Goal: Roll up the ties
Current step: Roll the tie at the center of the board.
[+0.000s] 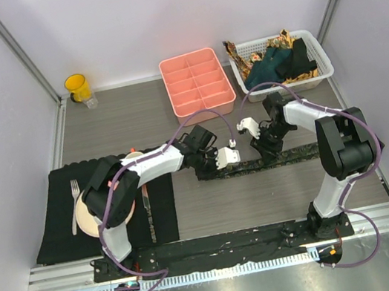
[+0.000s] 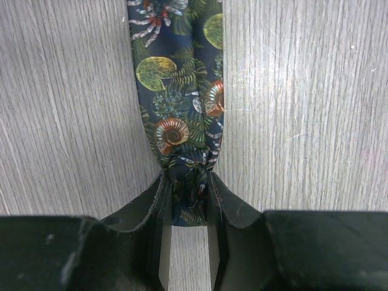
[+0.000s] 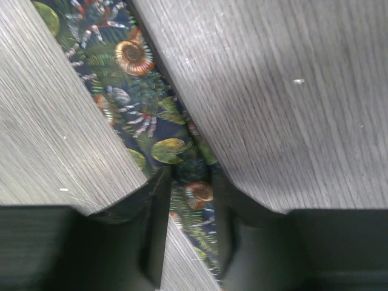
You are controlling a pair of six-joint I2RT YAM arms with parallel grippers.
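Ties [image 1: 271,65] piled in basket [image 1: 321,72], pink tray [image 1: 205,107] beside

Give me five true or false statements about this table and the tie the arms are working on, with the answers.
1. The left gripper pinches one end of the patterned tie. True.
2. The pink tray holds rolled ties. False: no ties show in its compartments.
3. The yellow cup stands on the black placemat. False: it stands off the placemat, at the far left corner of the table.
4. The white basket holds more ties. True.
5. The patterned tie is already rolled up. False: it lies stretched out flat on the table.
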